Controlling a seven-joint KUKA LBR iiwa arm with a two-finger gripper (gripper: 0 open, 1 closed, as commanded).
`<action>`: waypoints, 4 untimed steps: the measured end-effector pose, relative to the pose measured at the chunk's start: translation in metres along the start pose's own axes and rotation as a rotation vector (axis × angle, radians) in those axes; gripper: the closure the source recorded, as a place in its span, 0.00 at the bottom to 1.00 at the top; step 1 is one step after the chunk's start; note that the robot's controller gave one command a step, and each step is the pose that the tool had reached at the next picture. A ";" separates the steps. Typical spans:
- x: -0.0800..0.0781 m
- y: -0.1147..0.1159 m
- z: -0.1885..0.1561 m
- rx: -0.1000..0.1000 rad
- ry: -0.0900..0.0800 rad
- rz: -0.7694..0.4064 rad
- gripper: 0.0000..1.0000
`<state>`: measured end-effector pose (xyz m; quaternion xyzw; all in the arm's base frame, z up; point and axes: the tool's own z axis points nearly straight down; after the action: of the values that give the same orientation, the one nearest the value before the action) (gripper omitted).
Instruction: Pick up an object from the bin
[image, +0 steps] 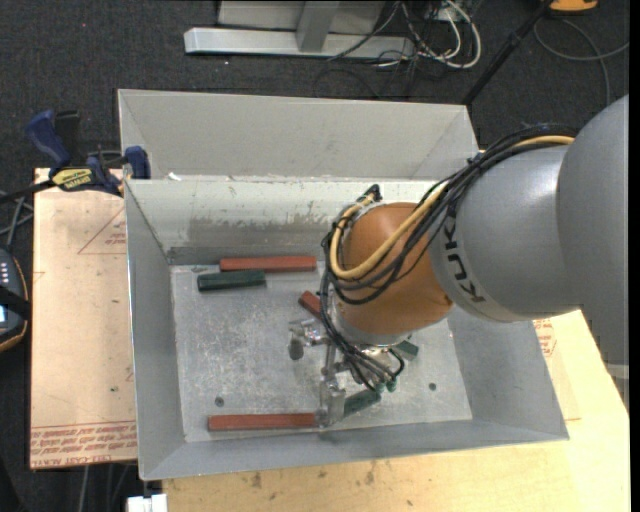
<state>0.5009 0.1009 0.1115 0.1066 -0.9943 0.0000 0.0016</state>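
My gripper (329, 402) hangs below the arm's orange cover, low over the front middle of the bin. Its tip is at the right end of a long red-brown stick (262, 422) that lies flat along the bin's front edge. A short dark green block (363, 398) lies just to the right of the tip, touching it or nearly so. Another red-brown piece (310, 300) pokes out from under the cover on the left, mostly hidden.
At the back left lie a red-brown stick (267, 264) and, just in front of it, a dark green stick (232, 282). A small green piece (408, 350) shows at the cover's right edge. The arm covers the bin's right half.
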 end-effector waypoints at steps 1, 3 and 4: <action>0.009 -0.012 0.003 -0.001 -0.002 0.015 0.00; 0.021 -0.015 0.038 0.000 -0.008 -0.362 1.00; 0.021 -0.015 0.038 0.000 -0.008 -0.362 1.00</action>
<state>0.4837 0.0820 0.0739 0.2839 -0.9589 -0.0007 -0.0025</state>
